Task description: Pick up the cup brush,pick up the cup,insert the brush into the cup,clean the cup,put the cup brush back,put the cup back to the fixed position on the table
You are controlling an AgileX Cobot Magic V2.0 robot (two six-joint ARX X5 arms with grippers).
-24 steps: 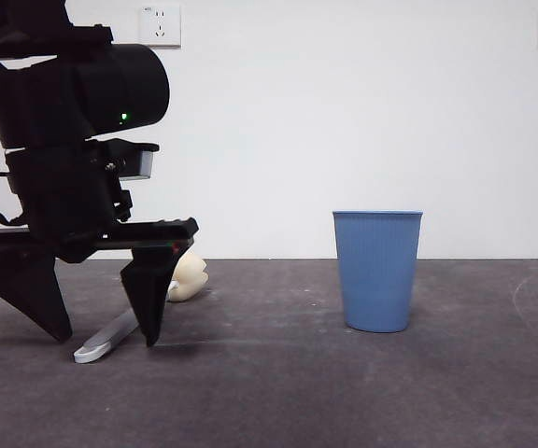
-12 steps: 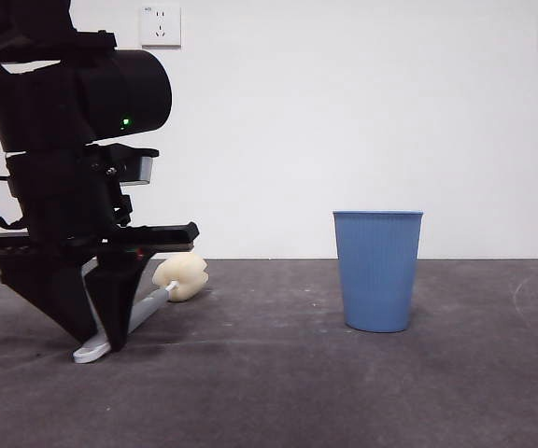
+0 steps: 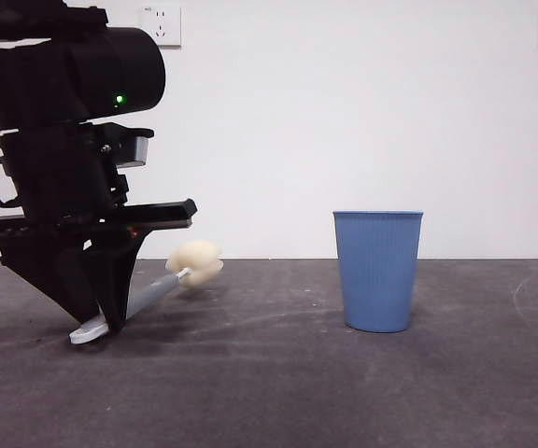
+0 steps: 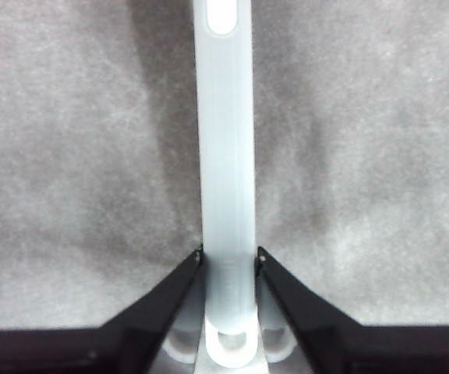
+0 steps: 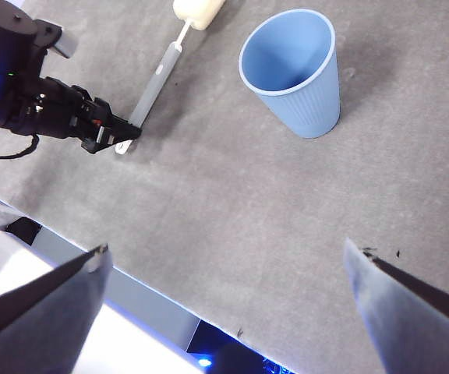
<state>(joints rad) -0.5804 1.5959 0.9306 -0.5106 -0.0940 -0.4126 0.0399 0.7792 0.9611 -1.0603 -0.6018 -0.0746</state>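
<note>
**Brush gripped near its loop end**

The left gripper (image 3: 101, 313) was clenched on the brush (image 3: 152, 294) low on its handle, near the white loop, so the sponge end tilted up off the table (image 3: 278, 392), probably to leave the long end free for the cup (image 3: 377, 271). The cup stood upright, well apart. The right gripper (image 5: 224, 257) hung high above, jaws spread wide, holding nothing.
</note>
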